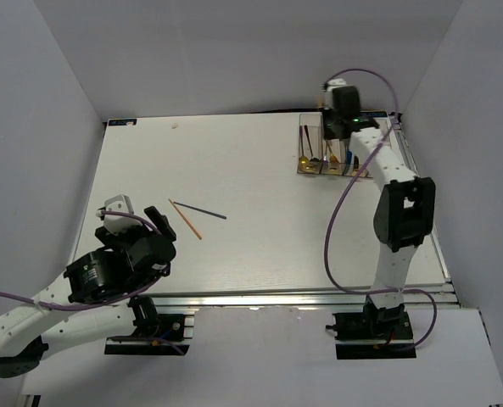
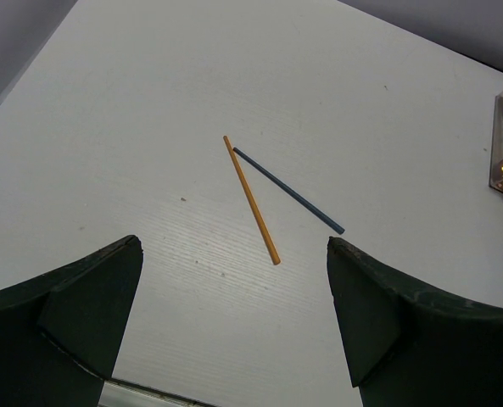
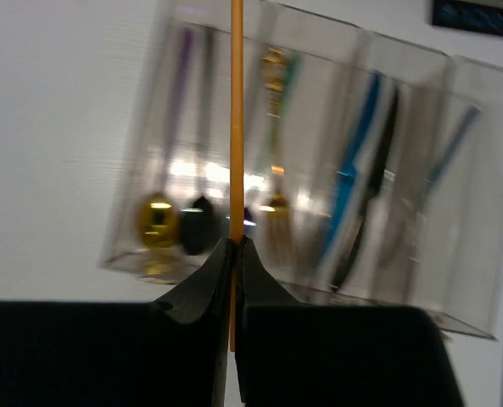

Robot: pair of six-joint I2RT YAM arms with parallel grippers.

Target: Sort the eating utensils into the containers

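My left hand (image 2: 232, 246) gapes wide. The orange chopstick (image 2: 251, 200) and blue chopstick (image 2: 288, 190) lie just ahead on the tabletop (image 2: 149, 85), diagonal, far ends meeting. My right hand (image 3: 234, 246) pinches a second orange chopstick (image 3: 236, 102), pointing ahead, over the bins (image 3: 480, 254).

The white tabletop (image 1: 259, 178) carries a thin orange chopstick (image 1: 186, 220) and a thin dark blue chopstick (image 1: 200, 210), which lie flat at its left part. They almost meet at one end and spread apart at the other. A row of clear plastic rectangular bins (image 1: 303, 144) stands at the far right corner.
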